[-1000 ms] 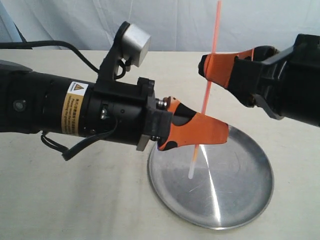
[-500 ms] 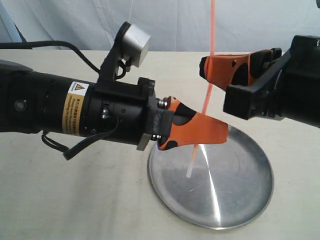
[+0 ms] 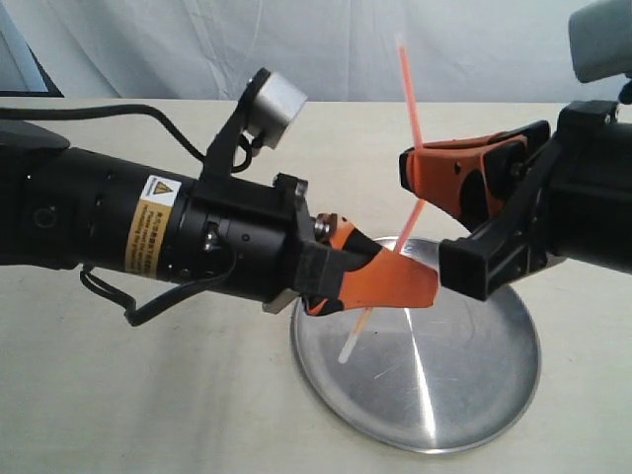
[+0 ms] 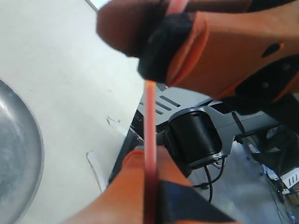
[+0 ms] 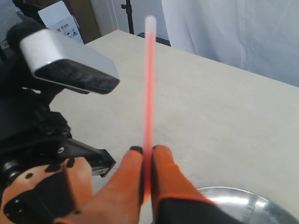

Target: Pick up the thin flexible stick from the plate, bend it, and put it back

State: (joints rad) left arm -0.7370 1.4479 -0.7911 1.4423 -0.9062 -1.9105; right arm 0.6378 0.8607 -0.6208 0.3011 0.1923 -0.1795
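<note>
- Exterior: left claw (image 3: 407, 281) and right claw (image 3: 411, 168) each clamp the stick (image 3: 409, 99), which is kinked between them; its pale lower tip hangs over the plate (image 3: 494, 405), inside the rim
- Left wrist: left claw's fingers pinched shut on the stick; bare table (image 4: 70, 70) beside the plate
- Right wrist: right claw shut on the stick, upper end free

A cream tabletop (image 3: 148, 395) lies before a hanging white curtain (image 3: 326, 49)
</note>
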